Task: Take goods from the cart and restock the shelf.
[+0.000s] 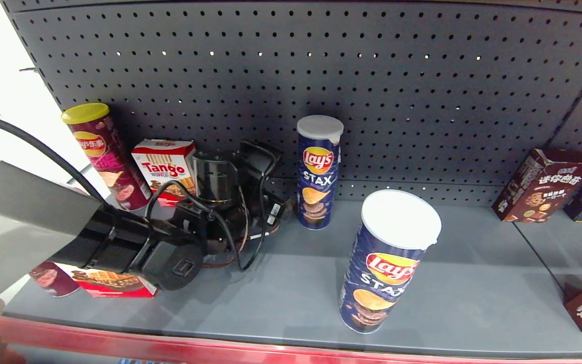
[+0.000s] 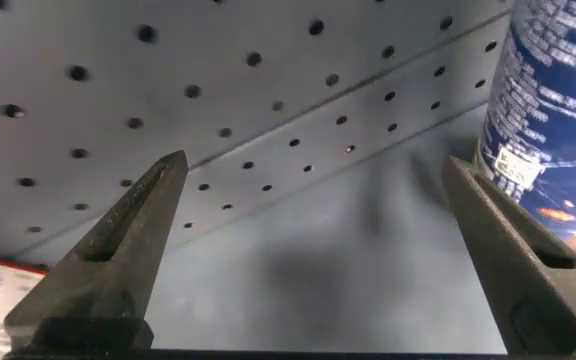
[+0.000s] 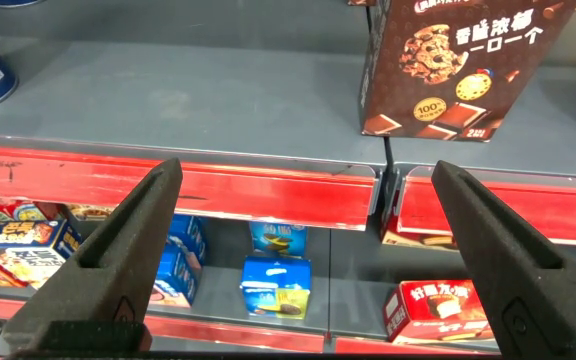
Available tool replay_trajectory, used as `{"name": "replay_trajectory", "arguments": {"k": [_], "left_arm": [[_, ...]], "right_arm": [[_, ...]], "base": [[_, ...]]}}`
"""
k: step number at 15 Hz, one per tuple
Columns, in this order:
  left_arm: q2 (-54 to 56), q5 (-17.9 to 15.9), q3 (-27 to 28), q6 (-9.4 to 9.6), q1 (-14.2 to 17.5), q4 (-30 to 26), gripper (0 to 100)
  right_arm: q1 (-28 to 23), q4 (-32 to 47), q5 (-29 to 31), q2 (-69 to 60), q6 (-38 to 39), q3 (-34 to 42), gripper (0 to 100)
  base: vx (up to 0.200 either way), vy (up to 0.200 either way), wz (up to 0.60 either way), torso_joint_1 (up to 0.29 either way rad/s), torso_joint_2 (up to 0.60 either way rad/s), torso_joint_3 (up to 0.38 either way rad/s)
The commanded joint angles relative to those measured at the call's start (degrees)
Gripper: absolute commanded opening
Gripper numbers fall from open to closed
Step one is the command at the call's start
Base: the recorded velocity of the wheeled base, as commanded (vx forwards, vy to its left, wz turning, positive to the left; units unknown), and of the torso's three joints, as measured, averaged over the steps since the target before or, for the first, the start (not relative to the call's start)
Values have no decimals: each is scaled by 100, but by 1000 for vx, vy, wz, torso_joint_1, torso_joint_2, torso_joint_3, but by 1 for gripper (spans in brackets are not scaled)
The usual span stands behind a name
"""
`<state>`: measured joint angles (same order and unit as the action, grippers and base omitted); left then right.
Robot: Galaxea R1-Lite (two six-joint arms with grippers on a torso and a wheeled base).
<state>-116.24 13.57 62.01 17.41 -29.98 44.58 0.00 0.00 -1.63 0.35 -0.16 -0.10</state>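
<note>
Since the left gripper (image 2: 313,165) gapes empty just beside the blue can (image 1: 318,174) standing at the back edge of the shelf (image 1: 473,283), that can looks stocked | second can (image 1: 387,263) upright near front edge | right gripper (image 3: 306,172) spread, empty, before front edge.

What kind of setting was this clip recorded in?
Probably a shop aisle, or a mock-up of one: a pegboard-backed shelf with a red front rail, blue crisp tubes and a cookie box, more snack packs below.
</note>
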Motion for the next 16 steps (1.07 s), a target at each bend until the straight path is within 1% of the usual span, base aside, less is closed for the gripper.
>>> {"name": "replay_trajectory", "arguments": {"k": [1, 5, 7, 10, 16], "left_arm": [[-154, 5, 21, -9, -17, 7, 100], [-233, 5, 74, -27, -114, 7, 100], [-277, 5, 136, -27, -219, 7, 100], [-285, 5, 241, -27, -263, -151, 100], [-321, 5, 390, -27, -342, -239, 100]], "right_arm": [[0, 0, -4, 9, -2, 1, 100], [0, 0, -4, 9, -2, 1, 100], [0, 0, -4, 9, -2, 1, 100], [0, 0, -4, 9, -2, 1, 100], [0, 0, -4, 9, -2, 1, 100]], "base": [[0, 0, 0, 0, 0, 0], [0, 0, 0, 0, 0, 0], [0, 0, 0, 0, 0, 0], [0, 0, 0, 0, 0, 0], [0, 0, 0, 0, 0, 0]]}}
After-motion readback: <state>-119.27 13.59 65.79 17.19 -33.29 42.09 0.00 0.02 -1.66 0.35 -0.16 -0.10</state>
